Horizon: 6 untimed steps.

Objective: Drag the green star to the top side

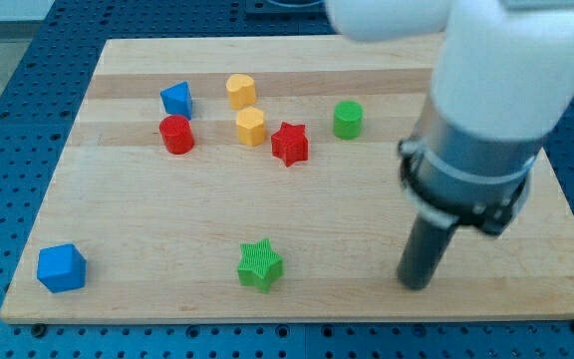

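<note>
- Green star (260,265) sits well to the view's left of my tip (414,284), near the wooden board (367,100) bottom edge.
- No pincer here: my tip is a bare rod, touching no block.

White rounded arm (496,60), grey collar with dark ring, straight dark rod ending in my tip (414,285).

my tip (414,283) sits right of green star (260,265).
</note>
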Each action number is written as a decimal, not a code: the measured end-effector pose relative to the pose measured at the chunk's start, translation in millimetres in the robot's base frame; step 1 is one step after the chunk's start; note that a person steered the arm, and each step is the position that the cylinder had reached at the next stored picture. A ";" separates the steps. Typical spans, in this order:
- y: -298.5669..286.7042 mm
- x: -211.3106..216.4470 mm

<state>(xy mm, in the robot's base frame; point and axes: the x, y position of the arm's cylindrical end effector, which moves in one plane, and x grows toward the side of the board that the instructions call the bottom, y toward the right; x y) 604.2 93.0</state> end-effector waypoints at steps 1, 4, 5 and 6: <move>-47.4 14.1; -119.6 10.1; -119.6 -1.7; -124.3 -9.2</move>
<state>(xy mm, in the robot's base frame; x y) 595.0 -31.3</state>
